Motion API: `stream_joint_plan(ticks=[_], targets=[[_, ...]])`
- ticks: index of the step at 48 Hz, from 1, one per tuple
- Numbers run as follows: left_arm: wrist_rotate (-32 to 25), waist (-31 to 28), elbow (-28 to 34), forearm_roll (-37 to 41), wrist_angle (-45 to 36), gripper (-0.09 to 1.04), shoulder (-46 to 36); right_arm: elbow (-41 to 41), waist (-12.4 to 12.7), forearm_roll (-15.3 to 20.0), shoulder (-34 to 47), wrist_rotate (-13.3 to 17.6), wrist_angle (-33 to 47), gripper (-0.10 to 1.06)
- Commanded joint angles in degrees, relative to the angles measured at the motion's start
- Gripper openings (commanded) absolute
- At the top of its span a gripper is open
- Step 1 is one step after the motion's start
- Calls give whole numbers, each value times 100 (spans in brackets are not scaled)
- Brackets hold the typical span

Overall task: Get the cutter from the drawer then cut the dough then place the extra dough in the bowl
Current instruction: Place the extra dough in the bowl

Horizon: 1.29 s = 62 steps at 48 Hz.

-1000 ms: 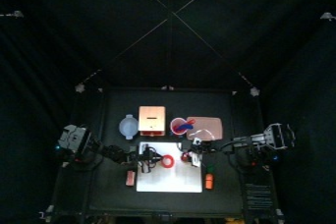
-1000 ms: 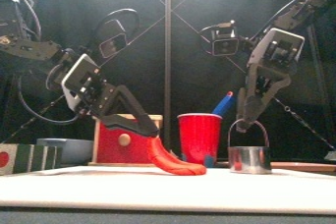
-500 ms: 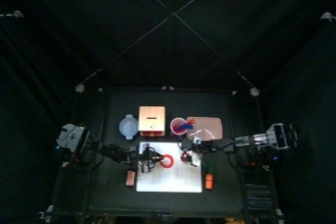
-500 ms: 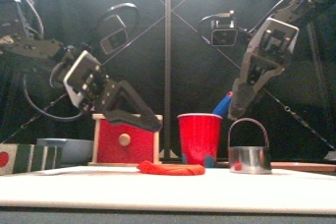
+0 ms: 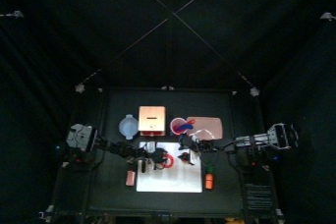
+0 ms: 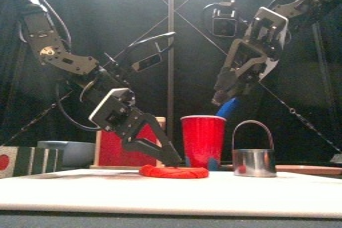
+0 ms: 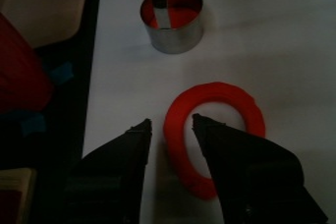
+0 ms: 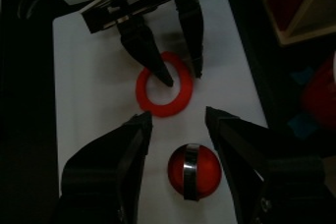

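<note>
A red dough ring (image 6: 175, 172) lies flat on the white cutting board (image 6: 80, 188). My left gripper (image 6: 173, 161) is down at the ring, open, and in the left wrist view one side of the ring (image 7: 218, 149) lies between its jaws. The metal cutter (image 6: 253, 161) stands on the board to the right of the ring, with red dough inside it (image 7: 172, 12). My right gripper (image 6: 229, 99) hangs open high above the board, holding nothing. The right wrist view looks down on the ring (image 8: 168, 84) and the cutter (image 8: 194, 170).
The red cup (image 6: 203, 140) with a blue knife stands behind the ring. The wooden box (image 6: 128, 143) with its red drawer front is at the back left. The blue-grey bowl (image 6: 64, 153) sits left of it. A small orange toy lies beside the board.
The ring, lifted at one edge by my left gripper a second ago, dropped flat; the left gripper has come back down onto it. My right gripper let go of the cutter's handle and rose.
</note>
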<state>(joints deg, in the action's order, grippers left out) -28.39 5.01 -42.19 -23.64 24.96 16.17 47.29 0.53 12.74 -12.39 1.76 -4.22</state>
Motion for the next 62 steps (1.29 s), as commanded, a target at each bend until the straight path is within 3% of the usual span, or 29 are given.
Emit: stream_joint_plan(ticks=[1,32,47,62], targets=[[18,-88,114,-44,-26,79,-9,-26,-9,9,-167,-9,114,83],[18,-97,378,-202,-1107,72,105,26,26,123,-158,-9,237,83],[18,-88,360,-193,-1151,58,97,35,35,158,-158,-9,237,83],[9,-114,387,-105,-879,57,-316,44,35,158,-167,-9,237,83]])
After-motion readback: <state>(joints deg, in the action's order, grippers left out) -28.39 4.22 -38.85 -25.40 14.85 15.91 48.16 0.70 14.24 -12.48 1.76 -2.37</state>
